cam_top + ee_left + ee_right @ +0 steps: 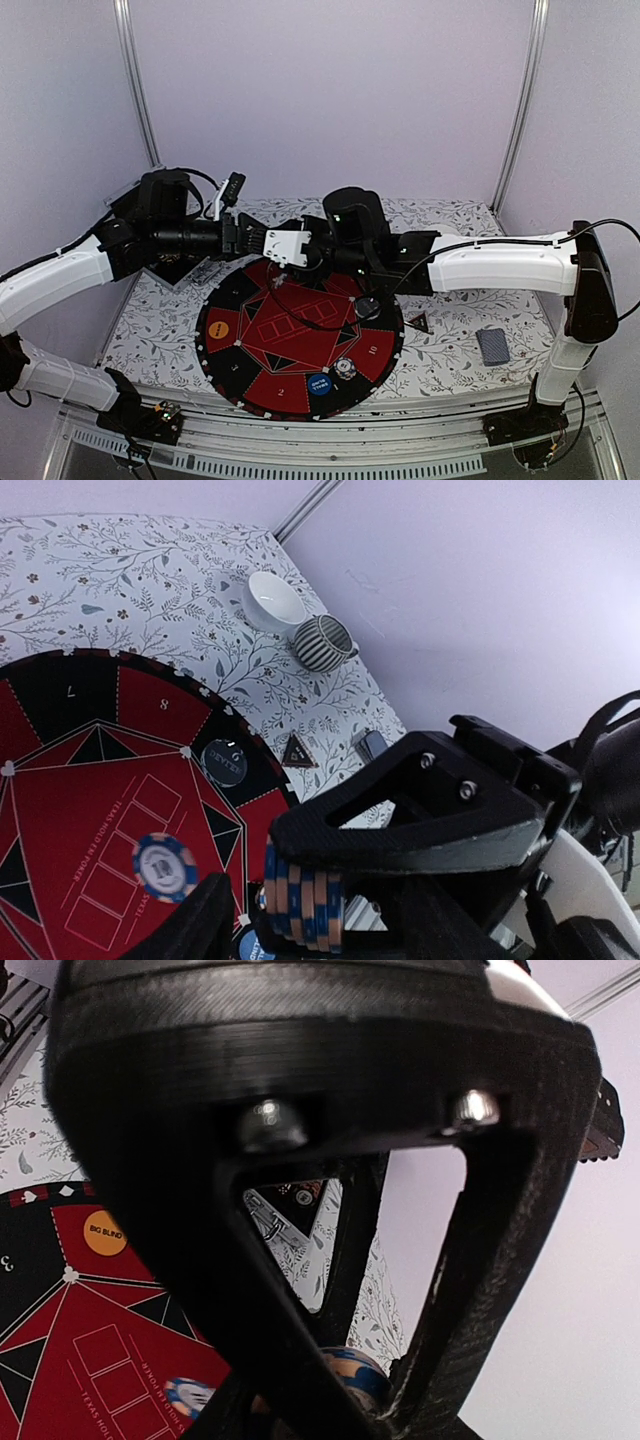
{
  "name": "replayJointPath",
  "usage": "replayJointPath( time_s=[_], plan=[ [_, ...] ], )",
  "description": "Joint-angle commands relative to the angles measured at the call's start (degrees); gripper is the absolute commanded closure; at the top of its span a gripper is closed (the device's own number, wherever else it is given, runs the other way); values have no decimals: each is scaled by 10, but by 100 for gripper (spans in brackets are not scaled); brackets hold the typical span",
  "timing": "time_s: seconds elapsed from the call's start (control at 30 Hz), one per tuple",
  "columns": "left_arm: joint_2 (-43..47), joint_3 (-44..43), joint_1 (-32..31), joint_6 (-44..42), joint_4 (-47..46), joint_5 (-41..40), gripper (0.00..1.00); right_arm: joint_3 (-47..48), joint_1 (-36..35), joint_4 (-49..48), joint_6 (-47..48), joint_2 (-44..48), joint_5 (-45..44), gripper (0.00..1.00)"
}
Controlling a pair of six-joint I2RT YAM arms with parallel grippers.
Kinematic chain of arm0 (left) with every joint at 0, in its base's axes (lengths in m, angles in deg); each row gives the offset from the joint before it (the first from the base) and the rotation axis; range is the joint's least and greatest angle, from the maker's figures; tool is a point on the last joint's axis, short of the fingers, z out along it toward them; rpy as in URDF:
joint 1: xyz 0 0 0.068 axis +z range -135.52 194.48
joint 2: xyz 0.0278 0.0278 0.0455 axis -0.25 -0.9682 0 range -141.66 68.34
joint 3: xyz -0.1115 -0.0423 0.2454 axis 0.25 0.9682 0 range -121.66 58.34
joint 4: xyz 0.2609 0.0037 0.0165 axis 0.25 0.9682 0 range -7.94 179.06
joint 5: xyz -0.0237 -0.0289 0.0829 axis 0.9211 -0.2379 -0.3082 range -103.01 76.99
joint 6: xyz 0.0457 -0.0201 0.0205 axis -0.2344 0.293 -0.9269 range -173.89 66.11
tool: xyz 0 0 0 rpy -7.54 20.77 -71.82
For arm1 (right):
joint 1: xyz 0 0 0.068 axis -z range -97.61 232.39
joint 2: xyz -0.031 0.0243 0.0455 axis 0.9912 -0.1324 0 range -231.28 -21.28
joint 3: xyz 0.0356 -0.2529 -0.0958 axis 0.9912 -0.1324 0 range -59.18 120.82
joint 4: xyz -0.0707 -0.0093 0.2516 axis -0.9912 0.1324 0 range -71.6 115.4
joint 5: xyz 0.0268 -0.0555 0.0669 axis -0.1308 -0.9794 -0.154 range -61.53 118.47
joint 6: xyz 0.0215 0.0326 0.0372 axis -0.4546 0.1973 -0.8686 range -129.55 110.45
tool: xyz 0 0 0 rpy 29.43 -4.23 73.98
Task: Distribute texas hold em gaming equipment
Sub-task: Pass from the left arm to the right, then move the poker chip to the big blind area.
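Note:
My two grippers meet above the far side of the round red-and-black poker mat [250,385]. The right gripper [340,1395] is shut on a stack of blue-and-orange poker chips [300,910], held on edge. The left gripper [315,932] is open, its fingers on either side of that stack and apart from it. One blue-and-white chip [165,867] is in mid-air above the mat's red centre. Another chip [345,368], the orange button [218,326], the blue button [320,383] and a dark disc [367,305] sit on the mat. The triangle marker [420,322] and the card deck [492,345] lie to the right, off the mat.
A white bowl [272,600] and a ribbed grey cup [322,643] stand together on the flowered tablecloth beyond the mat, near the wall. Metal frame posts [135,80] rise at the back corners. Both forearms come in from opposite sides, high over the far half of the mat.

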Motion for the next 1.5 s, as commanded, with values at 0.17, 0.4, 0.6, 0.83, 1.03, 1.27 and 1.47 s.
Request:
replayJointPath(
  time_s=[0.17,0.4,0.6,0.83,1.03,1.27,1.47],
  plan=[
    [11,14,23,-13,4,-6,37,11,3,31,-25,14,15,98],
    [39,20,53,-29,29,-29,35,4,4,59,-67,26,21,98],
    [28,34,67,-46,75,-75,34,-18,32,94,-142,59,28,98],
    [0,28,5,-111,121,-98,35,-88,75,141,-219,111,3,98],
    [-132,-22,-117,-157,221,-188,33,-161,122,163,-275,168,-13,98],
    [-297,-104,-198,-180,265,-251,23,-221,148,164,-293,228,-12,98],
    [-393,-170,-229,-186,308,-266,34,-251,153,163,-299,253,-14,98]
  ],
)
